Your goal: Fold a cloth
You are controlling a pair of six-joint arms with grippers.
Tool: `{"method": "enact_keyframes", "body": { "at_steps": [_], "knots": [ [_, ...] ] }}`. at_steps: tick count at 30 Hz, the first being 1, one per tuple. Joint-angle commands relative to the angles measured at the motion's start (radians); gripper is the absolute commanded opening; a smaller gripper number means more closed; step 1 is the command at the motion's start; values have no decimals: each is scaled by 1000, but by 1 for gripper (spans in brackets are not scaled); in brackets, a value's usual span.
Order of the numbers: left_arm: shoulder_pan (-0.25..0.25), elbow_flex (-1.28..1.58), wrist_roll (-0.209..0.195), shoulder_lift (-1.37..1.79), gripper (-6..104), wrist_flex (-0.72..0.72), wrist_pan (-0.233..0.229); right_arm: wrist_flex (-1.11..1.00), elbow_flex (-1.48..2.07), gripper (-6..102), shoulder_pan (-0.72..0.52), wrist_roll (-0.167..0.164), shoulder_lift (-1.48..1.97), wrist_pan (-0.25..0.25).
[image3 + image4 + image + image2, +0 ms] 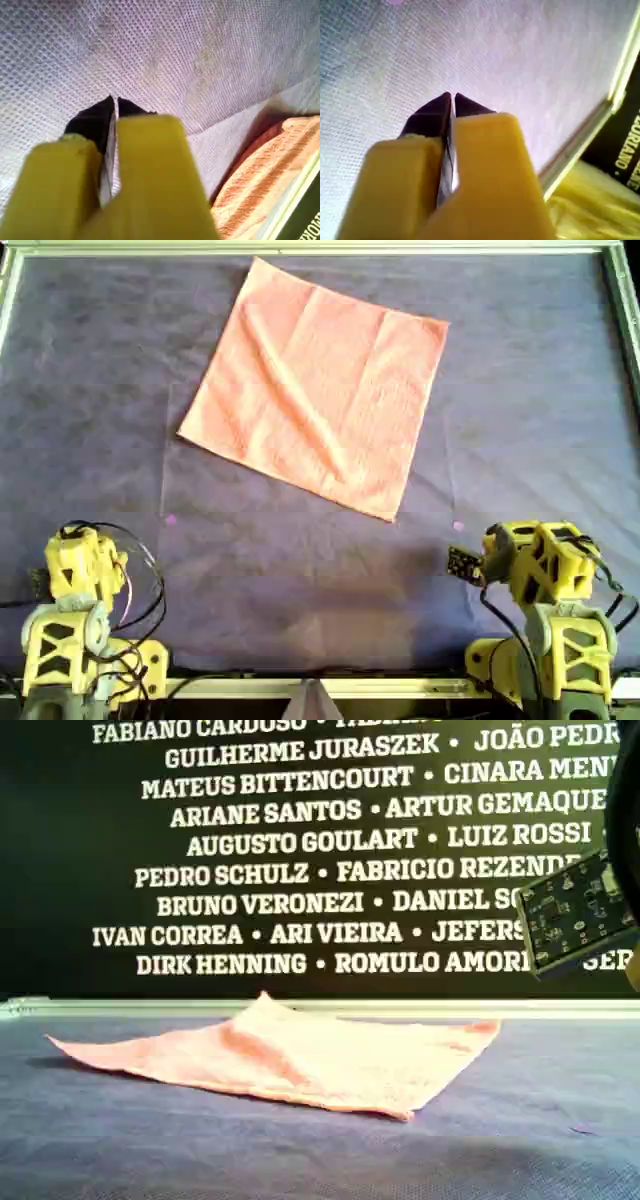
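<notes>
**Both arms parked, cloth flat and untouched: the opening grasp**

The left gripper [114, 102] shows its dark tips pressed together with nothing between them, hanging over bare covering; the right gripper [451, 97] is likewise closed and empty. In the overhead view two yellow arms sit at the lower left and lower right of the frame, well apart from the cloth [315, 385]; which is left and which is right cannot be settled from the wrist views. The cloth lies spread as a single layer in the upper centre, turned so that one corner points toward the lower edge of the frame, on the purple-grey surface [300, 580]. No fold is yet made. The fabric looks thin and limp, so a good first step probably means opening the gripper fully, descending on a corner and pinching only the cloth, not the covering beneath. Lifting low should keep the far half from dragging.
</notes>
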Motion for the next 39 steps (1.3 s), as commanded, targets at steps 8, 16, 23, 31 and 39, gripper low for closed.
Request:
{"method": "enact_keyframes", "body": {
  "at_steps": [8,16,23,31,39],
  "knots": [
    [37,-15,-20,21,1,-8,212,18,12,1,51,-9,55,-3],
    [40,-15,-20,21,1,-8,212,18,12,1,51,-9,55,-3],
    [35,-15,-6,15,1,-29,212,-6,12,1,64,2,49,5],
    [-32,-32,-5,12,34,-81,193,-187,12,22,72,-9,48,-14],
    [-28,-34,-18,9,70,-98,193,-242,8,52,66,6,48,-12]
  ]
}}
